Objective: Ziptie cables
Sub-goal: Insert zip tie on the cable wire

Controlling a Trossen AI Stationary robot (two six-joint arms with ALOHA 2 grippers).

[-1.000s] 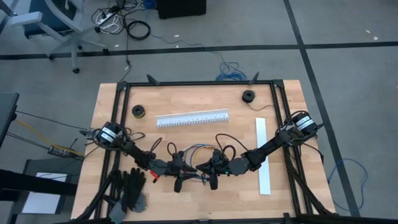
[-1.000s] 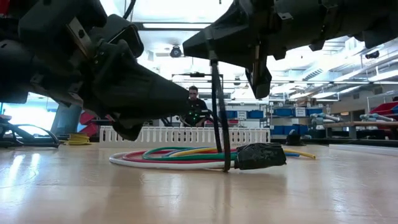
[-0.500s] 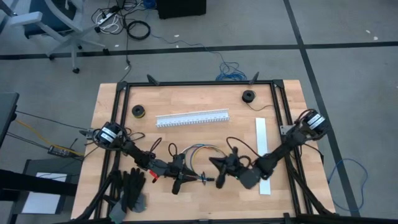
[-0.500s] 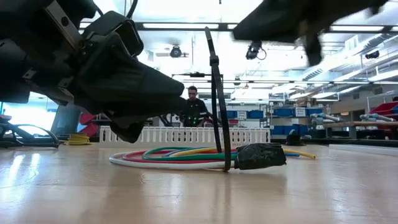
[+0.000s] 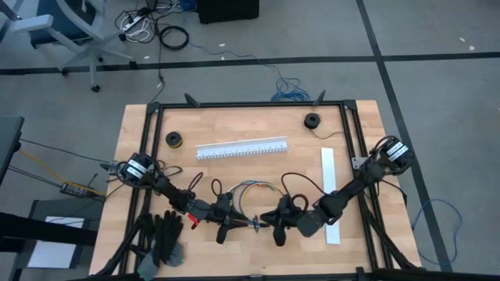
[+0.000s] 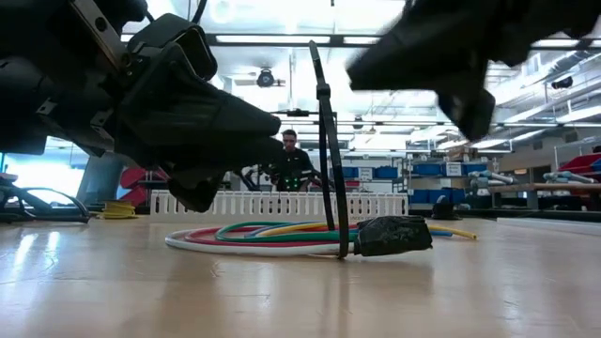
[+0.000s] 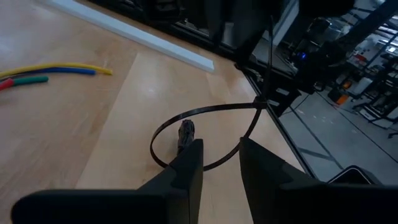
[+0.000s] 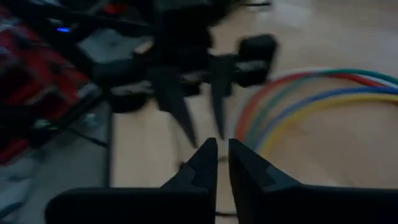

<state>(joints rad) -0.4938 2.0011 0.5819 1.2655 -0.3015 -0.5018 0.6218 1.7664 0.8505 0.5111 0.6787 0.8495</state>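
Observation:
The cables (image 5: pixel 254 193) lie coiled flat on the table, red, green, blue and yellow (image 6: pixel 263 235), with a dark plug (image 6: pixel 394 235) at the coil's right. A black ziptie (image 6: pixel 326 141) loops loosely around them and stands upright, tail pointing up. My left gripper (image 5: pixel 232 224) is level and points toward the table's right. Its open fingers (image 7: pixel 221 146) stand just short of the ziptie loop (image 7: pixel 211 110). My right gripper (image 5: pixel 279 232) hovers to the right of the ziptie, raised above the table (image 6: pixel 465 103). Its fingers (image 8: pixel 221 149) are apart by a narrow gap and hold nothing. My left gripper's fingertips hide the near part of the ziptie loop in the left wrist view. I cannot tell whether they touch it. The strap crosses beyond the gap between the fingers and is not pinched in it.
A white slotted channel (image 5: pixel 241 148) lies farther back, and a flat white strip (image 5: pixel 331 195) lies at the right. Two black rolls (image 5: pixel 173 139) (image 5: pixel 312 120) sit near the far edge. A black glove (image 5: pixel 166 238) lies at the near left. A person (image 6: pixel 293 164) sits beyond the table.
My right gripper let go of the ziptie's tail. It drew back toward the table's right, and its arm swung outward. It now hovers clear of the ziptie. The ziptie stayed upright around the cables, its tail now free. The cables did not move.

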